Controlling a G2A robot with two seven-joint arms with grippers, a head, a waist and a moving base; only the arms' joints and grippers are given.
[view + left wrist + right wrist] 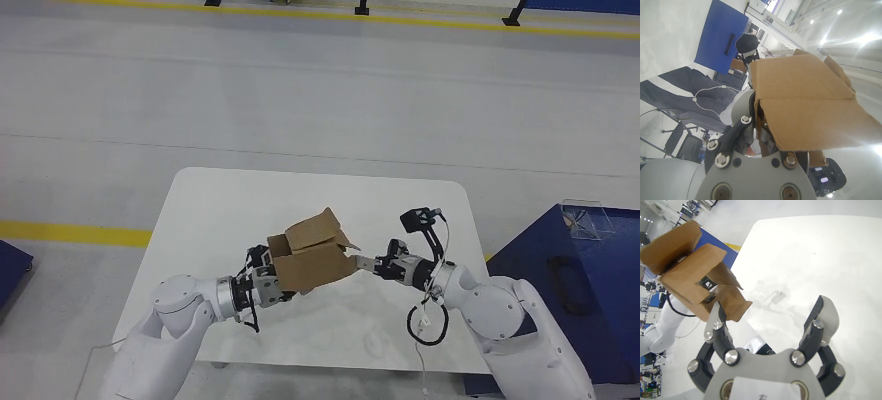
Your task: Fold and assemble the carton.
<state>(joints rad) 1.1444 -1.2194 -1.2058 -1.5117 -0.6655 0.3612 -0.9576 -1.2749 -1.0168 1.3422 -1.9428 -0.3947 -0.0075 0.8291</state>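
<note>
Cardboard carton [312, 258] gripped by left end effector [272, 283]; right end effector [363, 264] splayed alongside.

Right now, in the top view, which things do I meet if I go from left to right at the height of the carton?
left gripper, jaws closed on the carton → carton → right gripper, jaws open → blue cabinet beside the table

White counter [200, 200], rounded corners. Blue cabinet [565, 265] near its right side. Yellow floor stripe [70, 233] at left.
</note>
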